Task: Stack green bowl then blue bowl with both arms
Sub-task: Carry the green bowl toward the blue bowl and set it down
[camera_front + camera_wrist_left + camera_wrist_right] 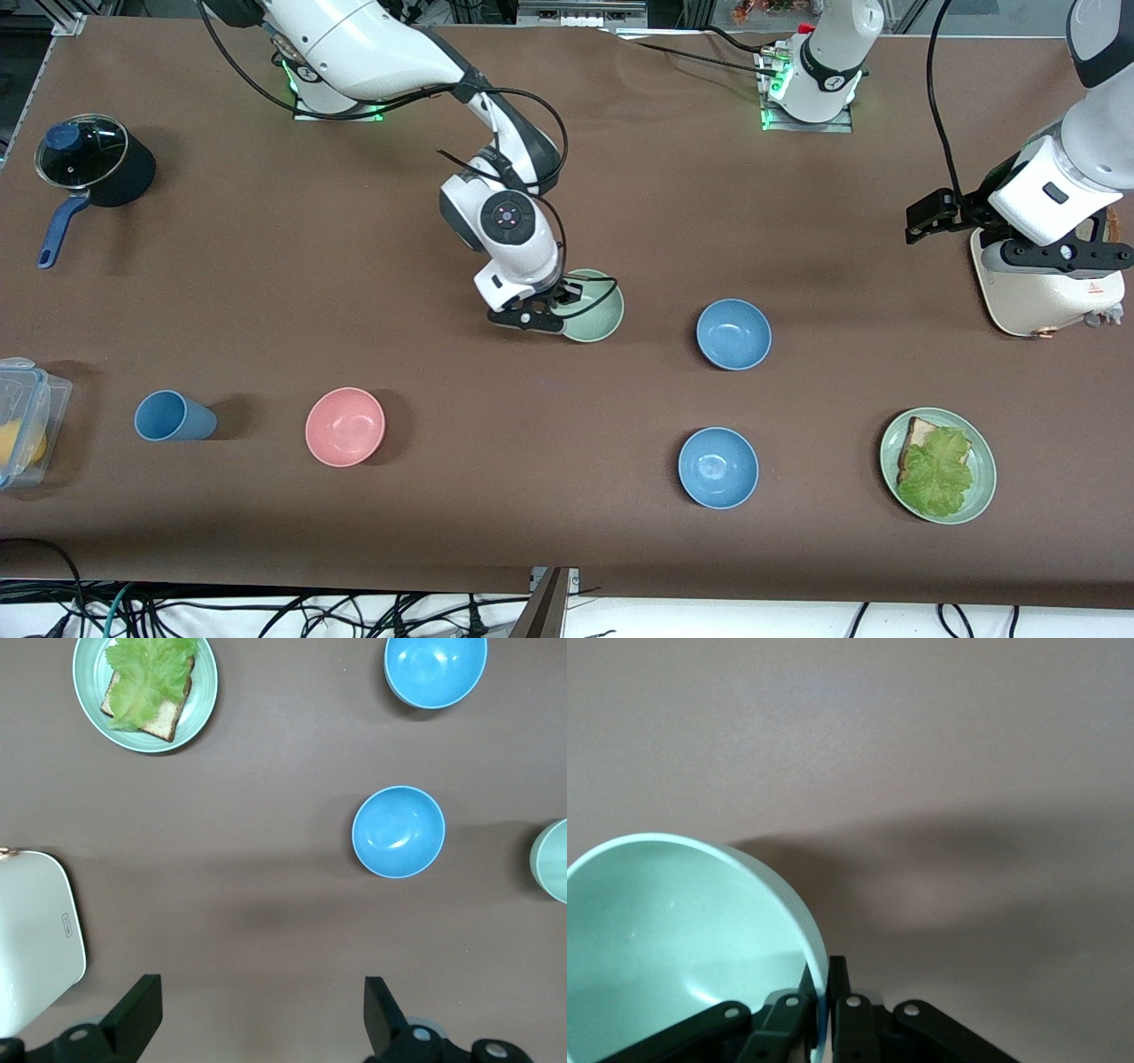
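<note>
The pale green bowl (601,310) is near the table's middle, tipped, and my right gripper (556,312) is shut on its rim. The right wrist view shows the fingers (852,988) pinching the wall of the green bowl (682,939). Whether its base touches the table I cannot tell. Two alike blue bowls stand toward the left arm's end: one (733,334) level with the green bowl, the other (718,467) nearer the front camera. My left gripper (935,217) waits open over bare table beside a white appliance, holding nothing. The left wrist view shows that left gripper (261,1010), both blue bowls (399,831) (435,669), and the green bowl's edge (554,859).
A white appliance (1045,288) stands under the left arm. A green plate (983,461) with bread and lettuce lies nearer the camera. Toward the right arm's end are a pink bowl (345,426), a blue cup (173,416), a plastic box (27,421) and a lidded pot (93,164).
</note>
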